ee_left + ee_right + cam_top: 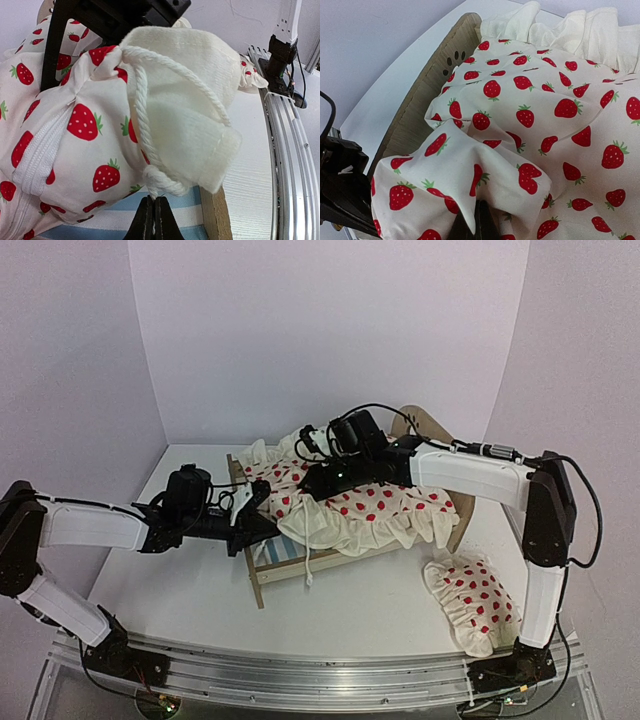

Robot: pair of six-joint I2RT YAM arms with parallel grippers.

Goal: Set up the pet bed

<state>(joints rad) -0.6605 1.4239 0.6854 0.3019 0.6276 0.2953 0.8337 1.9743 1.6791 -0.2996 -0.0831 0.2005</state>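
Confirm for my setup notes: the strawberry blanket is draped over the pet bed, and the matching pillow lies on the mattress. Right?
No: the top external view shows the pillow on the table, by the right arm's base. The rest holds.

1. Back wall (pixel 330 330): plain, matte, pale lilac-white.
2. Left wall (pixel 60 360) and right wall (pixel 590 340): the same pale panels. Each meets the back wall at a vertical seam, so the table is boxed in on three sides.
3. Table (pixel 350 615): white top, with a fine ribbed texture visible in the left wrist view.
4. Rail (pixel 320 672): grooved aluminium, running along the table's near edge.
5. Light: even and diffuse, leaving soft, faint shadows on the tabletop.
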